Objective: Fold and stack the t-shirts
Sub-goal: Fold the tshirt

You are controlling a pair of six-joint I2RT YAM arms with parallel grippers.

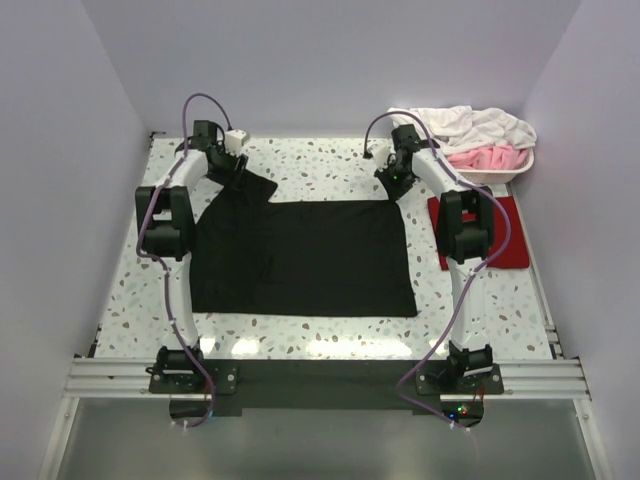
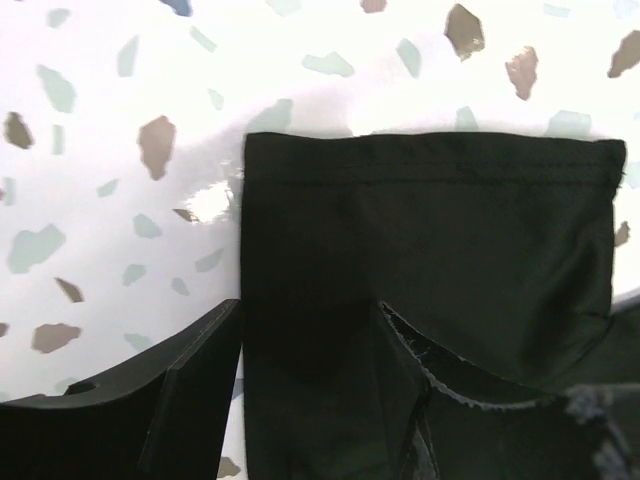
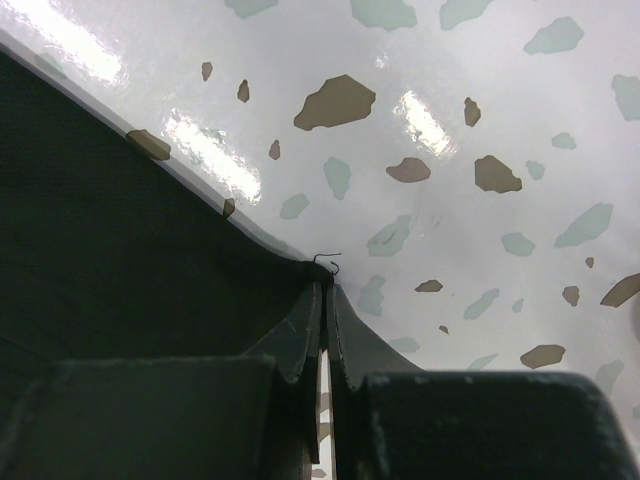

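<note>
T-shirts at mid-task: the red shirt [image 1: 515, 245] lies folded in a tidy rectangle just to the near right of my right claw [image 3: 325, 300], looking done. The black shirt [image 1: 300, 255] is spread flat on the table [image 1: 320, 160] between my two claws, its folding barely begun, by my judgement. My right claw is pinched closed on the black shirt's far corner. My left claw [image 2: 310, 305] stands with jaws apart, the sleeve [image 2: 430, 220] lying flat between them, not yet gripped. The cloth looks thin, matte and mostly smooth, with a crease on my left claw's side. Folding and stacking it remain.
</note>
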